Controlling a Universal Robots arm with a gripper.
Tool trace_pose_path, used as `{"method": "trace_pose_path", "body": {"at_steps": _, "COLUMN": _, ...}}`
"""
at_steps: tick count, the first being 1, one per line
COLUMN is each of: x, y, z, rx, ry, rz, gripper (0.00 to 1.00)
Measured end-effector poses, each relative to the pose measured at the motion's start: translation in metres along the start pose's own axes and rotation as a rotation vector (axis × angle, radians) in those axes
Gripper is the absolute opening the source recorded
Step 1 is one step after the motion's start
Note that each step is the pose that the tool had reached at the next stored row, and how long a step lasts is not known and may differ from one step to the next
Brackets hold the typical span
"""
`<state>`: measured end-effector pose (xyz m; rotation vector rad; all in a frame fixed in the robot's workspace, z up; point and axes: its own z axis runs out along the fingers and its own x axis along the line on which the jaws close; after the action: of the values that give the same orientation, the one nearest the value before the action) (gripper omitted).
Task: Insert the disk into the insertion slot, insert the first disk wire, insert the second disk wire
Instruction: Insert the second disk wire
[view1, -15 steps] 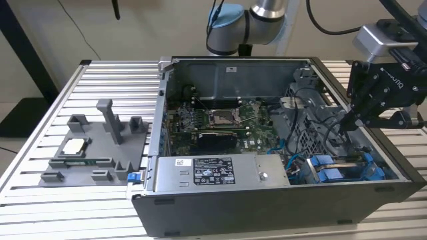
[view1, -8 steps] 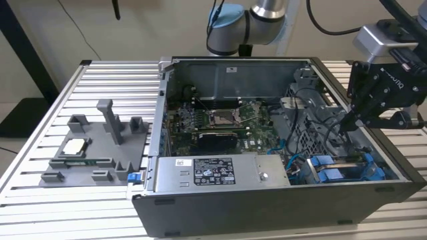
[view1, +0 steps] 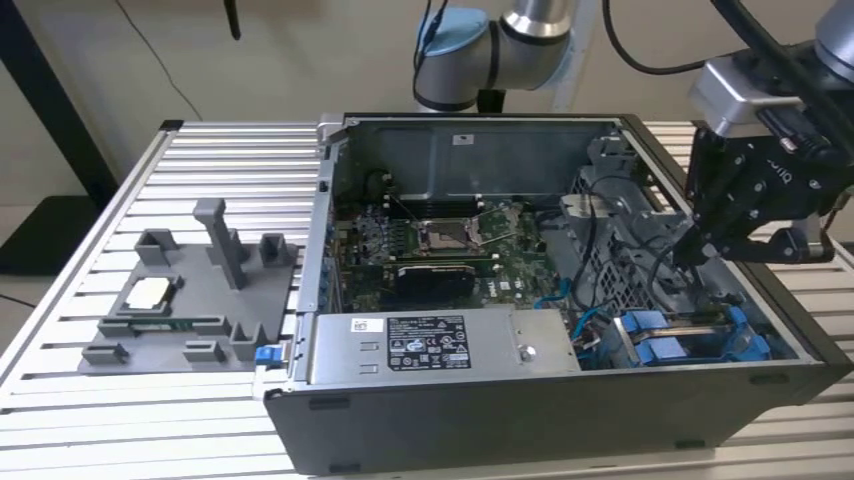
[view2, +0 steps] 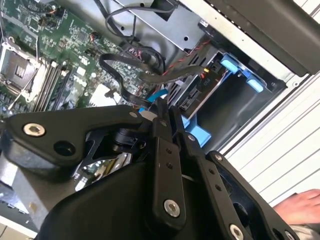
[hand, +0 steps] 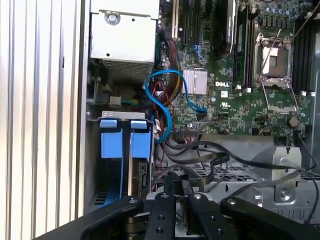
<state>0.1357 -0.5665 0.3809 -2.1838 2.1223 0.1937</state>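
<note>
The gripper hangs inside the open case, above the drive cage at the exterior view's right. Its fingers are pressed together in both wrist views, with nothing clearly seen between them; whether they nip a thin wire end I cannot tell.

The disk sits already in the slot — its blue carrier tabs stand side by side at the bay's mouth, and its connector edge faces the board. So the work in hand looks like the wires. A blue wire loops from beside the bay toward the board, its plug seated in the board; black wires cross just under the fingers.

To do this well, a wire's plug should be held square to the disk's socket and pushed straight, without dragging the black wires along. A person's hand rests outside the case.
</note>
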Motion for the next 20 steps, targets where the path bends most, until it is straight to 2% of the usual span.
{"method": "trace_pose_path", "body": {"at_steps": 2, "x": 0.0002, "y": 0.0039, "z": 0.0020, "rx": 0.0127, "ry": 0.0007, "rz": -0.002, "gripper": 0.16}}
{"method": "trace_pose_path", "body": {"at_steps": 5, "x": 0.0004, "y": 0.0093, "z": 0.0044, "rx": 0.0369, "ry": 0.0034, "rz": -0.006, "gripper": 0.16}}
{"method": "trace_pose_path", "body": {"at_steps": 7, "x": 0.0004, "y": 0.0115, "z": 0.0052, "rx": 0.0551, "ry": 0.0083, "rz": -0.008, "gripper": 0.16}}
{"method": "trace_pose_path", "body": {"at_steps": 9, "x": 0.0005, "y": 0.0126, "z": 0.0059, "rx": 0.0655, "ry": 0.0155, "rz": -0.010, "gripper": 0.16}}
{"method": "trace_pose_path", "body": {"at_steps": 11, "x": 0.0007, "y": 0.0127, "z": 0.0074, "rx": 0.0659, "ry": 0.0249, "rz": -0.010, "gripper": 0.16}}
{"method": "trace_pose_path", "body": {"at_steps": 14, "x": 0.0009, "y": 0.0127, "z": 0.0087, "rx": 0.0652, "ry": 0.0471, "rz": -0.010, "gripper": 0.16}}
{"method": "trace_pose_path", "body": {"at_steps": 20, "x": 0.0010, "y": 0.0127, "z": 0.0092, "rx": 0.0652, "ry": 0.0503, "rz": -0.010, "gripper": 0.16}}
